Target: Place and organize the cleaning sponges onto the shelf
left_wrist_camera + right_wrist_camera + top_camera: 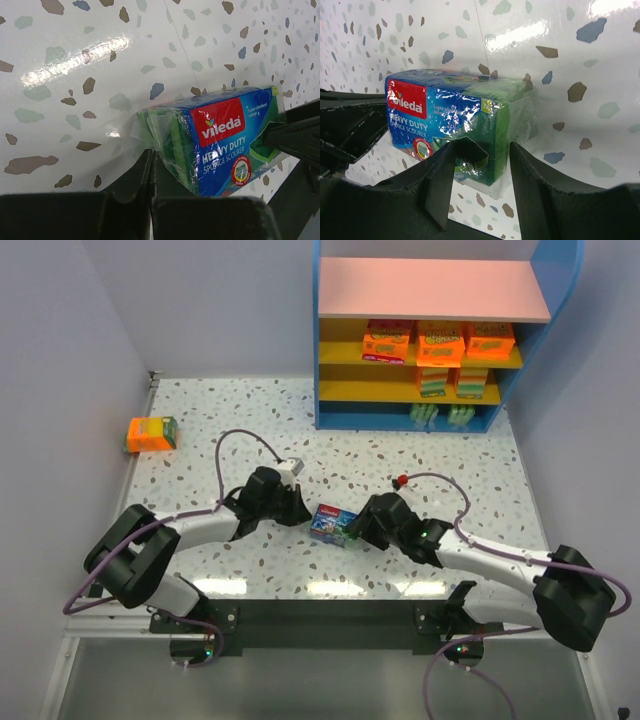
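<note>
- The blue sponge pack point(332, 524) lies on the table point(230, 410) between the two arms, near their claws and well apart from the shelf point(318, 340).
- The left claw point(152, 160) has its jaws together. Its tips sit against the green end of the pack. Whether they pinch the wrapper cannot be determined. In this position the claw probably acts as a stop, so the pack does not slide away.
- The right claw point(482, 155) has its jaws apart, one on each side of the opposite end of the pack. A firm clamp is not confirmed. This placement suggests a pick-up across the narrow dimension of the pack.
- Orange packs point(440, 343) stand in rows on the yellow tiers, labels facing out. The rows indicate the order that the blue pack should join.
- One orange pack point(150, 433) rests at the far left of the table and is not yet shelved.
</note>
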### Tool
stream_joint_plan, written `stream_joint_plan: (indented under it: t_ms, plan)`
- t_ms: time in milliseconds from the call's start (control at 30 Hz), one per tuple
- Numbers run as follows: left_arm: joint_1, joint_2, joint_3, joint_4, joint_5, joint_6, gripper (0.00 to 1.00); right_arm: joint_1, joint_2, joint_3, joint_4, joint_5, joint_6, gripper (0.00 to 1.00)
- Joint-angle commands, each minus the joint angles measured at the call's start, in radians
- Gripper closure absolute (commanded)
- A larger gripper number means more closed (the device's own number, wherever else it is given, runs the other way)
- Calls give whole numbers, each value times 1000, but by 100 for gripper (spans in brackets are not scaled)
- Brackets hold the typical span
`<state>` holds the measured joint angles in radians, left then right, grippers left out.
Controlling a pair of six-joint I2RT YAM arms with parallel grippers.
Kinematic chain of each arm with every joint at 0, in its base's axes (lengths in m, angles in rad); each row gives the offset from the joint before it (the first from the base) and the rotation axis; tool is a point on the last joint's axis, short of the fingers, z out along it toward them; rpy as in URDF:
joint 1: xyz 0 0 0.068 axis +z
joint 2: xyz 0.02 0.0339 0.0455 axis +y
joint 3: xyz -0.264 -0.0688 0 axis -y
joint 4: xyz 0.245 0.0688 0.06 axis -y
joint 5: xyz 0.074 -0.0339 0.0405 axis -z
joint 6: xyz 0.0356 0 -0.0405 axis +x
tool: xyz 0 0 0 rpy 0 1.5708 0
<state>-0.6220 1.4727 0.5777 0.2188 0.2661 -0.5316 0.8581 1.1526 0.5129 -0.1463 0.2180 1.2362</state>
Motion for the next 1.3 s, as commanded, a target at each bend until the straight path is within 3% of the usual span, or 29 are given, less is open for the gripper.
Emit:
stream_joint_plan:
  t_ms: [0, 400, 867, 1000, 1133, 1267]
  plan:
    - [-2, 5, 34, 36, 10, -1, 100, -21, 13, 59, -27, -17, -121, 50]
    - [-2, 37, 73, 8, -13, 12, 100, -65, -37, 101, -154, -57, -307, 39]
    - [-2, 49, 50, 34, 10, -13, 100, -114, 117, 36, 114, -216, -239, 50]
    - [-2, 54, 34, 50, 16, -22, 100, -125, 137, 1, 172, -259, -195, 67]
    - [-2, 49, 30, 41, 2, -25, 100, -151, 105, -30, 166, -284, -170, 98]
    - [-2, 14, 47, -45, -112, -30, 100, -186, 21, -31, 91, -285, -167, 100]
